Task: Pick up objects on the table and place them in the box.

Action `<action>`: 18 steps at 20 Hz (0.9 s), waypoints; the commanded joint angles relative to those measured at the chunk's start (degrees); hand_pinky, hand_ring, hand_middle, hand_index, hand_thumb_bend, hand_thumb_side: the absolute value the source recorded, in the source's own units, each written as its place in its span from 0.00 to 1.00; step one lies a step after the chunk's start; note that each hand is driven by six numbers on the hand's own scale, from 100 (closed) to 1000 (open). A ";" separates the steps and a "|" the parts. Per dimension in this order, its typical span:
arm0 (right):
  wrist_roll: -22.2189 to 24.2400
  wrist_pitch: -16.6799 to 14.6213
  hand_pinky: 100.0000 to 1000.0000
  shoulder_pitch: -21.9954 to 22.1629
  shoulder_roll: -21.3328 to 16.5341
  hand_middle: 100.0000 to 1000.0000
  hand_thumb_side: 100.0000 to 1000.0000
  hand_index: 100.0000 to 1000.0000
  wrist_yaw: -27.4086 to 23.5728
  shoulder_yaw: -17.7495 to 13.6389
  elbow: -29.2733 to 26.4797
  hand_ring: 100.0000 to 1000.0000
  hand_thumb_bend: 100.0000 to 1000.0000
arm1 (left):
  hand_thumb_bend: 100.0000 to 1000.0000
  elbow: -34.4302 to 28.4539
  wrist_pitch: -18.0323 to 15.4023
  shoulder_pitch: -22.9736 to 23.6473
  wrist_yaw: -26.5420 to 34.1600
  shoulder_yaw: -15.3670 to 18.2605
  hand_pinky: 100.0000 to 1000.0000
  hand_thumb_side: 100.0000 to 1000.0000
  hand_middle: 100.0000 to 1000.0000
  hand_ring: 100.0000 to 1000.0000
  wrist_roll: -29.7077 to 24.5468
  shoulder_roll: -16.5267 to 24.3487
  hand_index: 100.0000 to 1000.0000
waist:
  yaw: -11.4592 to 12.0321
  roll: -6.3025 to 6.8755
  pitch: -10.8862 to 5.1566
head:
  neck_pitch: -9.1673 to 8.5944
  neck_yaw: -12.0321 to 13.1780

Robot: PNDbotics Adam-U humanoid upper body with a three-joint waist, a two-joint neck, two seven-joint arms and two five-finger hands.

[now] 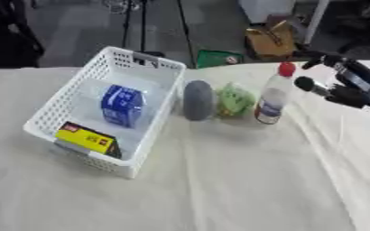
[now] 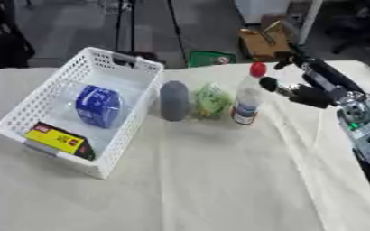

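A white mesh basket [image 1: 55, 110] sits on the left of the table, holding a clear bottle with a blue label [image 1: 122, 105] and a yellow and black packet [image 1: 88, 139]. Just right of it lie a grey oval object [image 1: 197, 100] and a green bag [image 1: 235, 99]. A clear bottle with a red cap [image 1: 273, 94] stands upright beside them. My right hand [image 2: 307, 85] comes in from the right, open, fingers spread toward the bottle and just short of it. The left hand is out of sight.
The table is covered with a cream cloth [image 1: 219, 180], wrinkled on the right side. Beyond its far edge stand a brown cardboard box [image 1: 270, 40], a green item [image 1: 217, 58] and dark stands on a grey floor.
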 commanded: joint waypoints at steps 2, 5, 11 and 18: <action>-1.33 0.12 1.00 -0.53 -0.06 0.77 0.99 1.00 0.03 -1.01 -1.10 1.00 0.72 | 0.00 -1.04 0.11 -0.67 -0.15 0.05 0.68 0.65 0.74 0.64 -0.20 0.49 0.71 | 0.07 0.09 -0.71 | -0.84 -0.31; -1.99 0.33 1.00 -0.49 0.92 0.77 0.99 1.00 1.42 -1.07 -0.96 1.00 0.72 | 0.00 -1.04 0.16 -0.73 -0.11 -0.03 0.68 0.65 0.74 0.64 -0.34 0.37 0.71 | 0.19 0.12 -0.62 | -0.98 -0.42; -2.01 0.31 1.00 -1.10 2.79 0.79 0.99 1.00 4.45 -0.90 0.38 1.00 0.73 | 0.00 -1.04 0.16 -0.78 -0.02 -0.09 0.68 0.65 0.74 0.64 -0.51 0.22 0.71 | 0.57 0.17 -0.48 | -1.22 -0.65; -2.33 -0.12 1.00 -1.91 4.12 0.79 0.99 1.00 6.85 -0.93 2.02 1.00 0.73 | 0.00 -1.04 0.21 -0.84 0.06 -0.18 0.68 0.65 0.75 0.65 -0.77 0.05 0.71 | 0.84 0.22 -0.30 | -1.44 -0.78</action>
